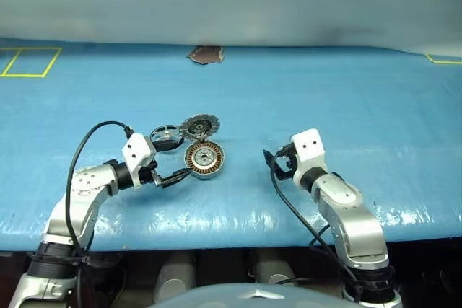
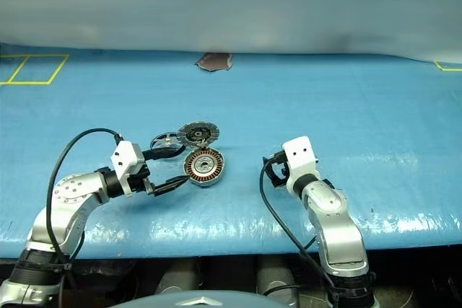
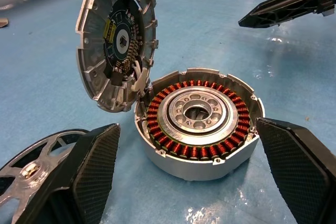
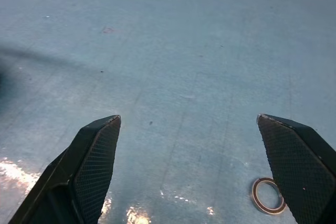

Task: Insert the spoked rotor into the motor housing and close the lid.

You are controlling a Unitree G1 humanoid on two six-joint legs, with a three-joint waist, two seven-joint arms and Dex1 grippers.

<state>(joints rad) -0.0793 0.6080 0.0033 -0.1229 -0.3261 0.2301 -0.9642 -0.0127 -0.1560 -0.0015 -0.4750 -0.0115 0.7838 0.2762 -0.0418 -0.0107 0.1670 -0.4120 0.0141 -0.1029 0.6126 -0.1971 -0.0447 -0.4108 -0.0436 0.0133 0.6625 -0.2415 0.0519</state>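
The motor housing lies open on the blue table, showing copper windings around a silvery centre. Its hinged lid stands up at the far edge, segmented inner face showing. The spoked rotor lies flat just left of the lid, partly behind one left finger. My left gripper is open just left of the housing and points at it, holding nothing. My right gripper stands open and empty well to the right of the housing, over bare table.
A small copper-coloured ring lies on the table by the right gripper. A brown patch sits at the table's far edge, with yellow tape marks at the far left. The table's front edge runs just below both arms.
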